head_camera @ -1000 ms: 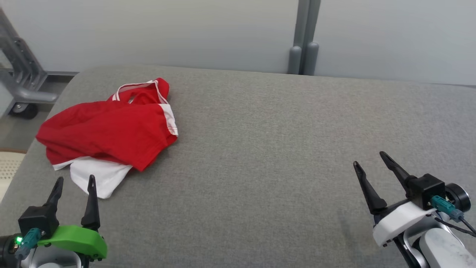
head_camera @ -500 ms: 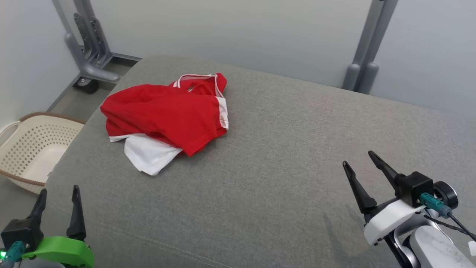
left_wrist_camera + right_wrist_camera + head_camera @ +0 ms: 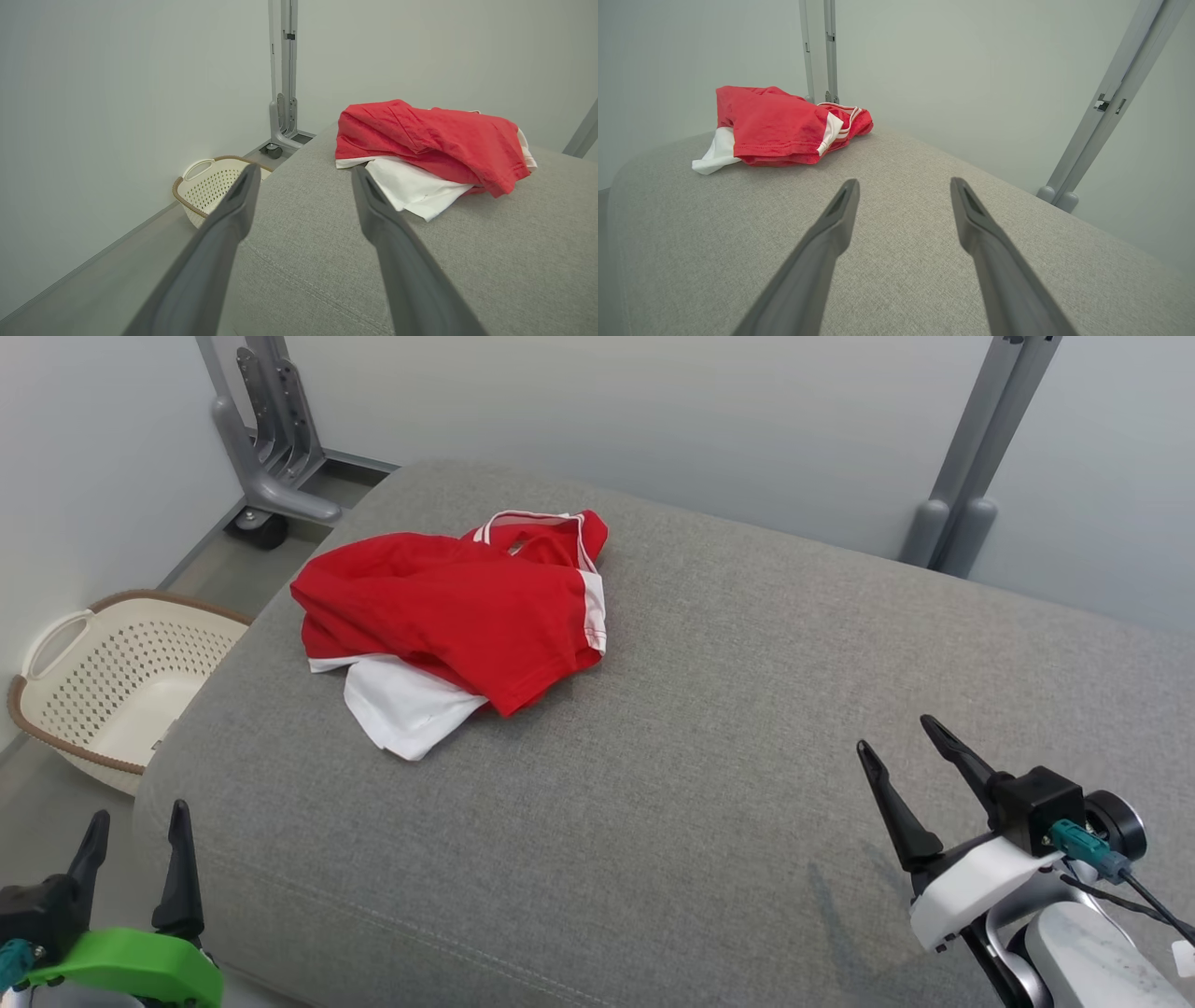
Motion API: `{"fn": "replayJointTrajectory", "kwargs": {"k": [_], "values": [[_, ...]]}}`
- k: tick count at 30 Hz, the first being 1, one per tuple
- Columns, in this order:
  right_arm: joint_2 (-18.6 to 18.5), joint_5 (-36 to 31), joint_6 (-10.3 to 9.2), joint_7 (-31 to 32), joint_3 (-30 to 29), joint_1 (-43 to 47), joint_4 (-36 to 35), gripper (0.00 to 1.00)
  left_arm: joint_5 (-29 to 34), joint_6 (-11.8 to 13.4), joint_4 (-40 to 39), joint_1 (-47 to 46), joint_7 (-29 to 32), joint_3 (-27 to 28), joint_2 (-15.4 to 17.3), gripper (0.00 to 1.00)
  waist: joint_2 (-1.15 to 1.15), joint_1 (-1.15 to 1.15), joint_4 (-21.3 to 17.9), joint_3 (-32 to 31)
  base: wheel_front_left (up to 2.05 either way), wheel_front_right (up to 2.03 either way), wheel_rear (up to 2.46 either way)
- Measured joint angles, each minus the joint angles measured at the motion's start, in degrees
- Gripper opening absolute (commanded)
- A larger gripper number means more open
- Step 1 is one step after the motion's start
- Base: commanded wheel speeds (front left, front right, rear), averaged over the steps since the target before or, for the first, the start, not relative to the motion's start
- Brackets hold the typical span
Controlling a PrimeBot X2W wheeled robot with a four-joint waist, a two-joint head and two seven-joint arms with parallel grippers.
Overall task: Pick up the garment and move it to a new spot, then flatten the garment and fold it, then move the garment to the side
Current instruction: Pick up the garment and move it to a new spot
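The red-and-white sports shirt (image 3: 457, 616) lies crumpled in a loose heap at the far left part of the grey upholstered platform (image 3: 709, 756). It is mostly red, with a white panel poking out toward the near edge and a striped collar at the back. It lies untouched, so the step in hand looks like the very first one: picking the garment up has not begun. The left gripper (image 3: 137, 812) hovers off the near left corner of the platform, jaws spread wide and empty, pointing roughly toward the shirt but well short of it. The right gripper (image 3: 895, 734) hangs over the near right side, also wide open and empty, and well apart from the cloth. The next move probably calls for the left arm, the nearer one, to reach forward over the platform, come down on a raised fold or the white flap, and pinch enough fabric to lift it cleanly. On the floor beside the platform's left edge sits a cream perforated laundry basket (image 3: 93, 691). By count: one shirt, one basket, two grippers, and two grey metal posts (image 3: 971, 476) against the wall behind.
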Motion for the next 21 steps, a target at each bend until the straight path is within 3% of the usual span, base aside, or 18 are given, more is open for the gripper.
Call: {"fn": "replayJointTrajectory", "kwargs": {"k": [4, 10, 21], "values": [[-0.8, -0.78, 0.01, 0.0, 0.03, -0.36, -1.6, 1.0, -4.07, -1.65, -0.04, -2.87, 2.77, 1.27, -0.02, 1.0, 0.0, 0.0, -0.49, 1.95, 0.0, 0.0, 0.0], [-2.49, -2.65, 0.62, 0.29, 0.44, -4.16, -4.59, 1.0, -6.25, -3.46, 0.23, -12.47, 10.76, 1.0, 2.89, 1.0, 0.0, 0.0, -1.7, 5.9, 0.0, 0.0, 0.0], [-3.41, -4.24, 1.56, 2.35, 2.27, -9.34, -10.29, 1.0, -13.49, -3.28, 5.12, -26.93, 26.8, 4.66, 7.25, 1.0, 0.0, 0.0, -6.63, 13.55, 0.0, 0.0, 0.0]]}}
